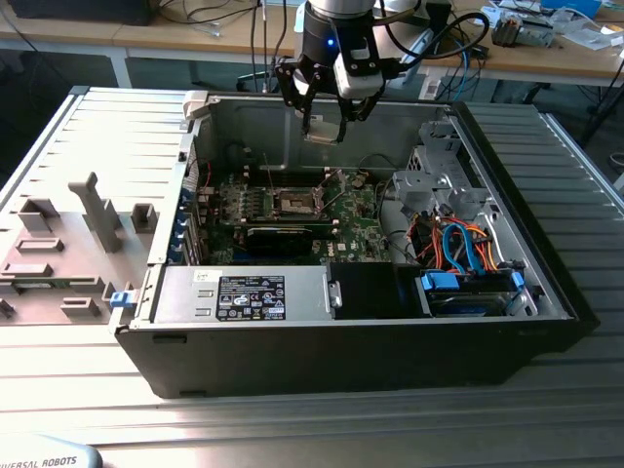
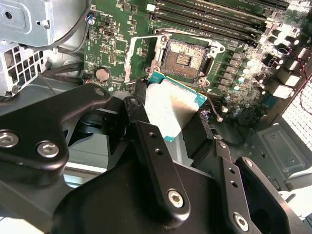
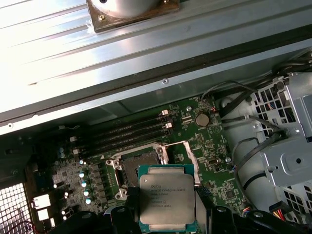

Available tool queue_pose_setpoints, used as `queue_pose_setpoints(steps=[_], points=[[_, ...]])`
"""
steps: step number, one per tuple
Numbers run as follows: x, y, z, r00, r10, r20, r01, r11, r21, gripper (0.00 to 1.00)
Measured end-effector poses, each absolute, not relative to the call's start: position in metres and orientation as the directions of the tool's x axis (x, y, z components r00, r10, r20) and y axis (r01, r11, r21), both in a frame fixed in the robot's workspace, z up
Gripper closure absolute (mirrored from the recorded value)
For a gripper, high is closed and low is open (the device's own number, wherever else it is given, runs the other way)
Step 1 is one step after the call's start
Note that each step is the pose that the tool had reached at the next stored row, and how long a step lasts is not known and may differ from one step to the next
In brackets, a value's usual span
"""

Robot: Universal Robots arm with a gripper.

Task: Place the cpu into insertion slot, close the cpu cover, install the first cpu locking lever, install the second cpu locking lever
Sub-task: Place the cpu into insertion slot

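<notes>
The cpu point(image 3: 168, 200) hangs clamped between the fingers of the gripper point(image 1: 325, 125), above the open computer case point(image 1: 341, 356).
Its silver top faces the first wrist view. Below it, the insertion slot point(image 3: 138, 168) lies bare on the green motherboard point(image 3: 214, 170), with the cpu cover point(image 2: 129, 58) raised beside it. The case rests on a ribbed metal table point(image 1: 292, 429). A grey parts tray point(image 1: 58, 253) sits at the exterior view's left, and wooden benches point(image 1: 88, 34) with cables stand behind.

Coin battery point(image 3: 202, 119), memory slots point(image 3: 131, 130), drive cage point(image 1: 441, 180)
</notes>
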State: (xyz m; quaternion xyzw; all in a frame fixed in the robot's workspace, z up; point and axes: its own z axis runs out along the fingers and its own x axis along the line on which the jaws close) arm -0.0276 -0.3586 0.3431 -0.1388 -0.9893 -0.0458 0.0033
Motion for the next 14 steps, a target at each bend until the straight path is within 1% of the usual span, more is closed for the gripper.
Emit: queue_pose_setpoints(steps=[14], points=[[-0.0276,-0.3586,0.3431,-0.959,0.283,0.019,0.284,0.955,0.09,0.46]])
